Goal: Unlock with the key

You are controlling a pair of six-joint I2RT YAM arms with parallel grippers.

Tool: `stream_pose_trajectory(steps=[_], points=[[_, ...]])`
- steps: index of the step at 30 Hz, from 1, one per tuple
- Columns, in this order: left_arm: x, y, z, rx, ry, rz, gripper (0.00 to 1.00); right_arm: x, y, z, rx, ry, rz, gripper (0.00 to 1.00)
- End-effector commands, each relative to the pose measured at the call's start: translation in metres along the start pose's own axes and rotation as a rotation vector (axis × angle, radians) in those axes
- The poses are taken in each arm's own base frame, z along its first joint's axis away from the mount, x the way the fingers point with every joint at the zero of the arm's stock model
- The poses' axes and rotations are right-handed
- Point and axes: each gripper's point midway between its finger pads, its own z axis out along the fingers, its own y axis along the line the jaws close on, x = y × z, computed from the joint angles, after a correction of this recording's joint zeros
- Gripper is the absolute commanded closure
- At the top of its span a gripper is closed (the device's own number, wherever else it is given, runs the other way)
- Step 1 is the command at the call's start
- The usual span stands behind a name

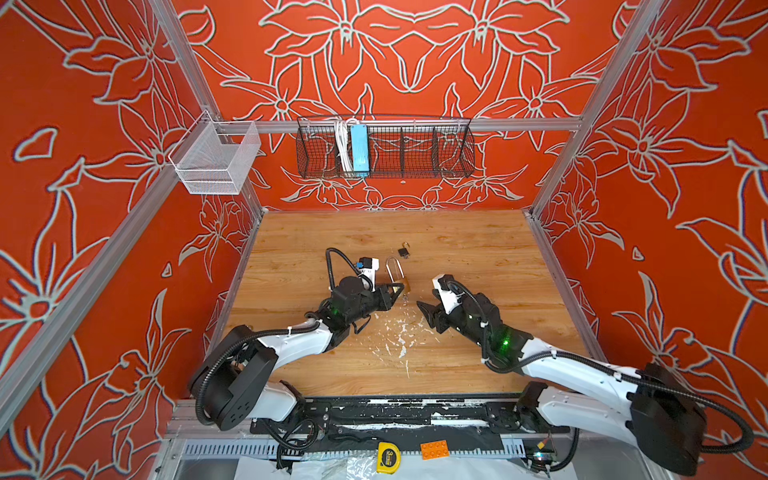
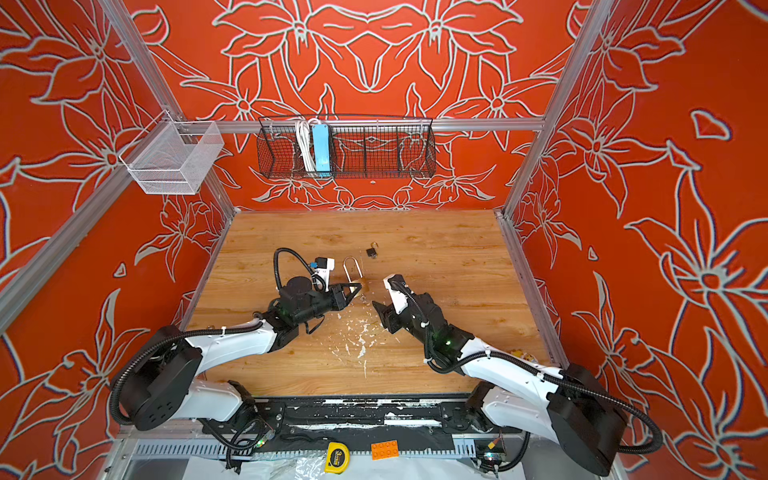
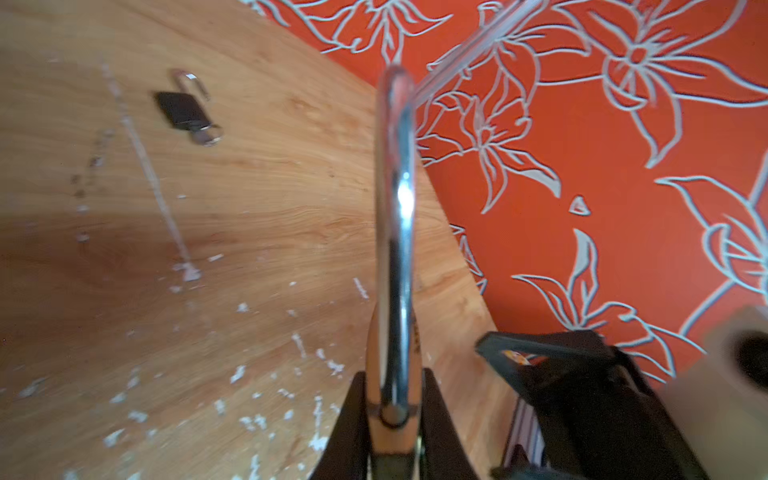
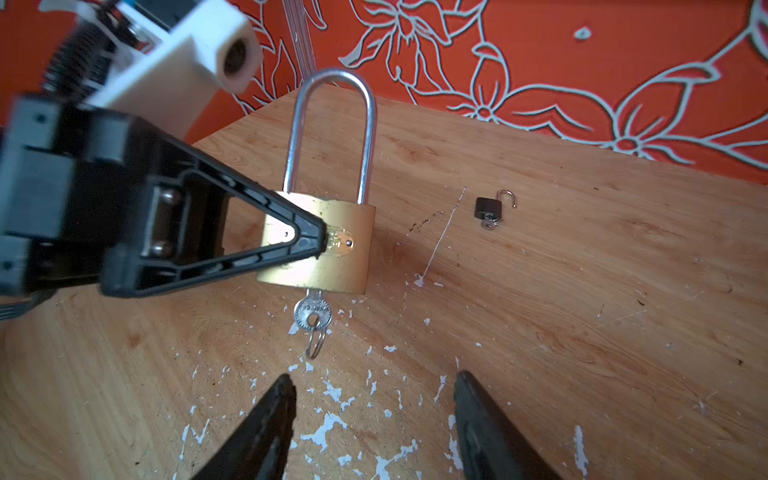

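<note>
While the brass padlock (image 4: 349, 257) is held upright by the left gripper (image 1: 397, 291), clamped on its body and apparently clear of the table (image 4: 582, 332), the key (image 4: 312, 312) is seen seated in its underside, ring (image 4: 313, 347) hanging free.

Shackle (image 4: 332, 124): both legs seated in the body, so the lock is judged not yet opened.

Right gripper (image 4: 374, 376): jaws spread, nothing held, stationed just short of the key.

Step in hand is judged to be the taking of the key head. Next move: head to be pinched across its flat, then turned, the body being braced meanwhile.

A small black padlock (image 4: 487, 206), shackle open, is noted farther back.
</note>
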Motion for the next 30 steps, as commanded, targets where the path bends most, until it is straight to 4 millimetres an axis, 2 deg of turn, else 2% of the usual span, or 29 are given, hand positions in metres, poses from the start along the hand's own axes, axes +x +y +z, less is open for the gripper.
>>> stream_pose_trajectory(steps=[1, 11, 22, 30], points=[[-0.018, -0.012, -0.003, 0.022, -0.06, 0.024, 1.0, -0.014, 0.019, 0.003, -0.094, -0.027, -0.018, 0.38], [-0.015, -0.021, 0.0, 0.089, -0.042, -0.031, 1.0, 0.007, 0.04, 0.037, -0.126, 0.073, 0.004, 0.41], [-0.005, -0.029, 0.01, 0.178, 0.008, -0.084, 1.0, 0.012, 0.03, 0.044, -0.032, 0.1, -0.012, 0.49], [-0.006, -0.026, 0.009, 0.161, 0.0, -0.079, 1.0, 0.019, 0.031, 0.05, -0.022, 0.162, -0.019, 0.61]])
